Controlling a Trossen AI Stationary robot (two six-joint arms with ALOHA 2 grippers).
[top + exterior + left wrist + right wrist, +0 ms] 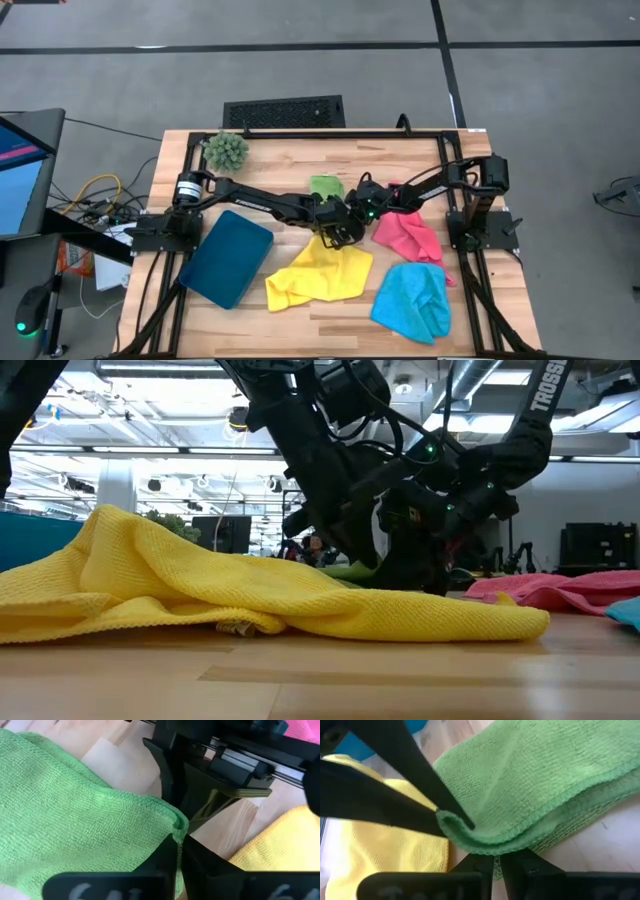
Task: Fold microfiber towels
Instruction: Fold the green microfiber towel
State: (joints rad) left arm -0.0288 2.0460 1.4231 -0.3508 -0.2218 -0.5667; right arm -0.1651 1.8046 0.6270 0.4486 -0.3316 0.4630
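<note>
From above, my left end effector (345,222) and right end effector (368,210) meet beside the green towel (325,187); yellow towel (318,272), pink towel (408,235) and blue towel (413,298) lie crumpled, unfolded. Low view: yellow in front. Wrist views: each end effector pinches the green towel's edge.

Legible text: white capital letters "TROSS" run lengthwise down the dark upper link of a robot arm (545,390), low view; the word is cut off at the picture's edge. Pale characters on both wrist-camera housings are too blurred to read. No other text readable.
</note>
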